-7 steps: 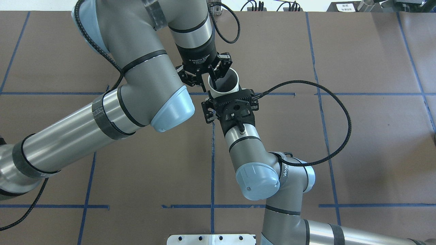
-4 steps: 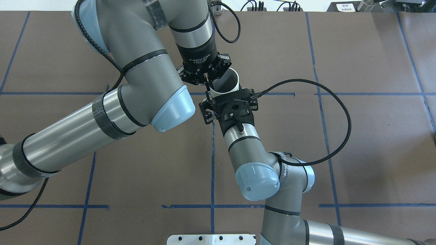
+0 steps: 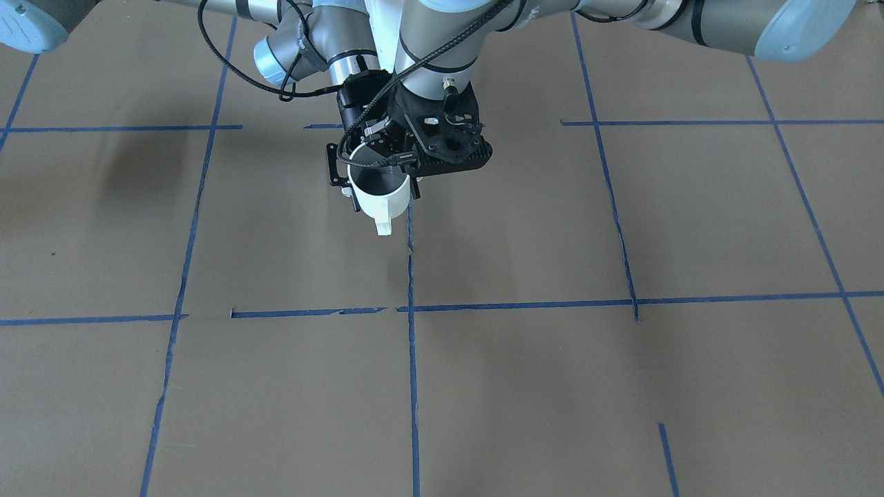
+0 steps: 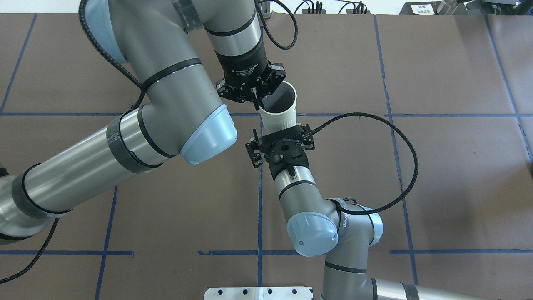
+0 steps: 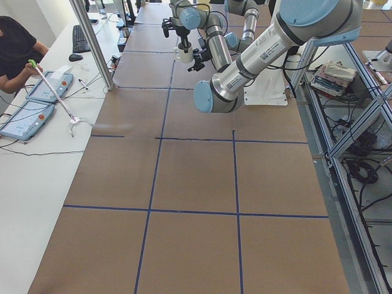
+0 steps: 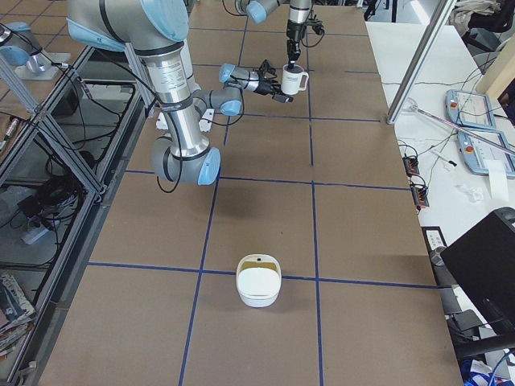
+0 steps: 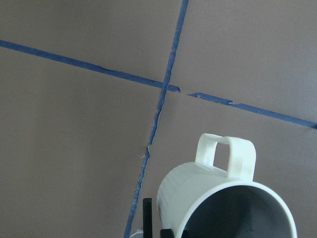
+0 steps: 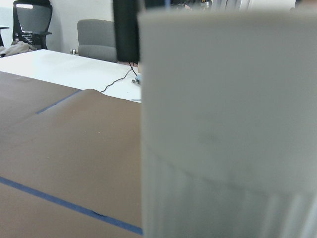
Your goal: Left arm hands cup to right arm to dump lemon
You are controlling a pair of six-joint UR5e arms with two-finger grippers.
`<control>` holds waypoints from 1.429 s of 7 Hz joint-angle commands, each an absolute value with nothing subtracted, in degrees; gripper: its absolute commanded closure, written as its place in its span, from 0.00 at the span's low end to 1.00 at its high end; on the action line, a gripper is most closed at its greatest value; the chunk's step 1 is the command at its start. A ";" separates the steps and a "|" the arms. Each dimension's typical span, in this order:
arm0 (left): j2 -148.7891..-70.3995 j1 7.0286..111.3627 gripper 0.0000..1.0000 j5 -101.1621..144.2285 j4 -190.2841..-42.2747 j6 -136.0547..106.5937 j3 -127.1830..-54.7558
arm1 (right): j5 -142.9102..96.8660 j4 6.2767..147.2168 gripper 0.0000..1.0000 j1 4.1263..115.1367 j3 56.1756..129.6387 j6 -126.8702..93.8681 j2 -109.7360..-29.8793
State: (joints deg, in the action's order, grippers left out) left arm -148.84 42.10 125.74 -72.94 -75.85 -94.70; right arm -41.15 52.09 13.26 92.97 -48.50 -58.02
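Pinching cup rim aloft with clamped left gripper; flanking cup body with spread-apart right gripper. Needing right gripper to back away, left gripper keeping hold of rim. Seeing no lemon inside.

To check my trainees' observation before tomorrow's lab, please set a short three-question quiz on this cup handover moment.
1. Fill in: in the front-facing view, the cup has its handle pointing toward that view's ____ edge.
2. The left gripper grips the cup by its: A rim, B handle, C underside?
3. True or false: the cup hangs upside down.
Key: 1 bottom; 2 A; 3 false.
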 commanded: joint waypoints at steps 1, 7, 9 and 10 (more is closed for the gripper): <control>-149.06 44.72 1.00 125.68 -72.33 -75.85 -96.76 | -41.31 51.94 0.00 13.18 91.67 -48.43 -58.27; -120.50 55.44 1.00 126.30 -73.99 -55.55 -118.95 | -47.94 51.94 0.00 19.92 95.25 -48.60 -65.88; -104.32 59.57 1.00 126.39 -81.87 -42.17 -120.50 | -66.16 52.47 0.00 30.44 100.78 -48.60 -72.91; -97.28 61.59 1.00 126.47 -87.92 -39.75 -119.80 | -77.84 52.56 0.00 37.46 102.46 -48.52 -75.73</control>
